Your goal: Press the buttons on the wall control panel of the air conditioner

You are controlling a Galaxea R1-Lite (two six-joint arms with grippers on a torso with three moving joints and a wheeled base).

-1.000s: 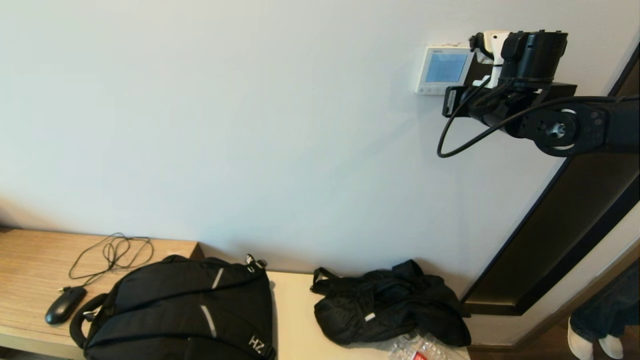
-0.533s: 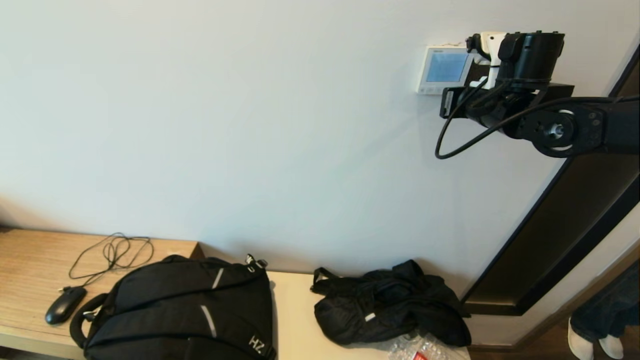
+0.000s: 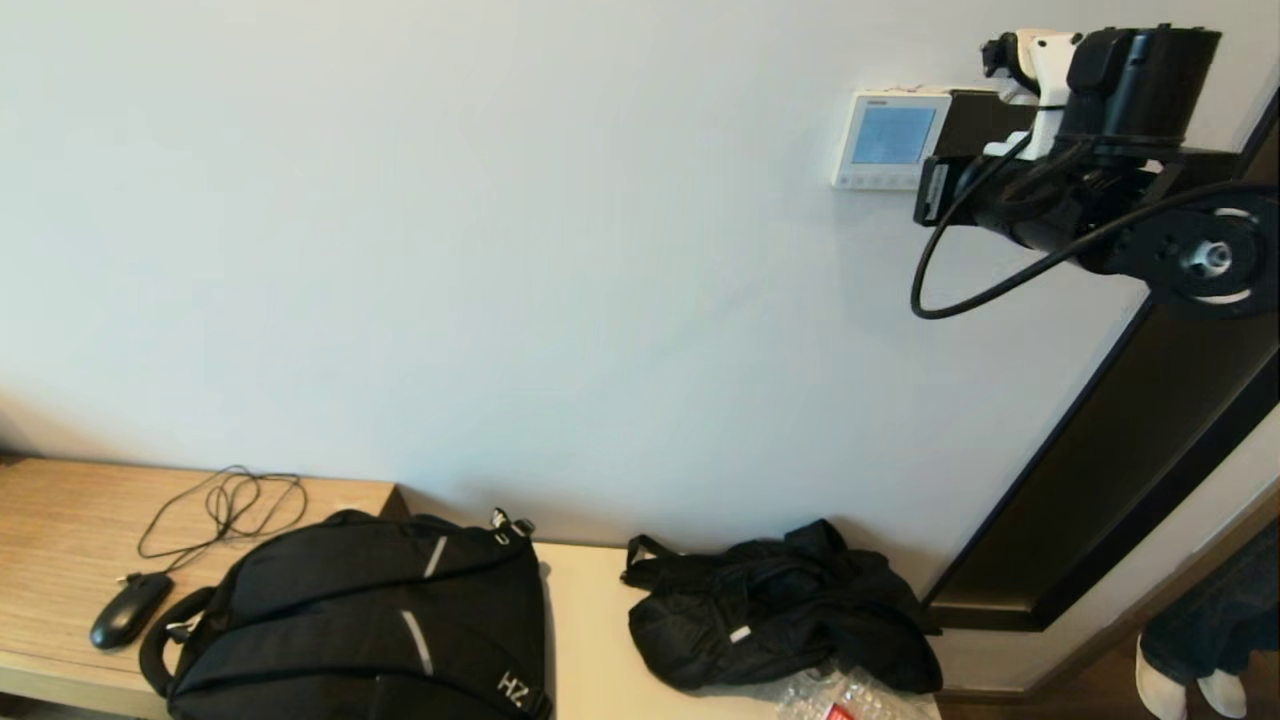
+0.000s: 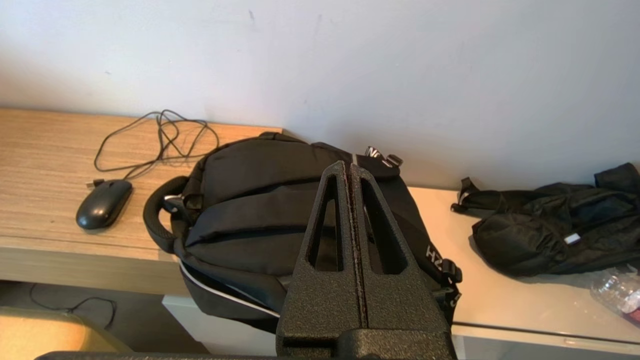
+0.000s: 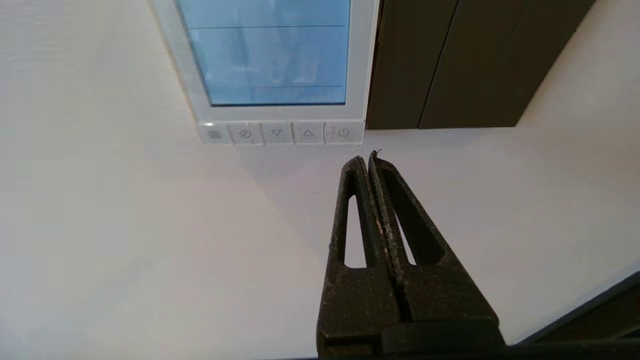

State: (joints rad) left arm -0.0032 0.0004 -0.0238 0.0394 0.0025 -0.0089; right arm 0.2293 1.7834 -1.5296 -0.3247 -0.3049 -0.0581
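The right hand (image 5: pixel 369 156) is closed completely, its 2 fingers pressed flat together with nothing between them, so that the joined tips make 1 narrow point, probably to serve as a poking tool for a small key. In the right wrist view this point hangs just below the lower right corner of the air conditioner's wall control panel (image 5: pixel 361 60), close to the wall and apart from the panel; I cannot tell if it touches the wall.

The buttons (image 5: pixel 282 133) are a row of 5 small keys under the light-blue screen (image 5: pixel 270 50). The nearest to the tips is the power key (image 5: pixel 343 133) at the end of the row, next to it an up arrow and a down arrow. In my judgement no key is pressed at this moment, and the next press needs a short rise and a gentle push; a small error sideways would hit the dark plate (image 5: pixel 425 65) that touches the panel's side.

In the head view the panel (image 3: pixel 890 139) is high on the white wall, with the right arm raised beside it.

The left hand (image 4: pixel 349 167) is also closed and empty, parked in front of a black backpack (image 4: pixel 260 200) on the table (image 4: pixel 45 165), where a computer mouse (image 4: pixel 104 203) and a black jacket (image 4: pixel 555 225) also lie.
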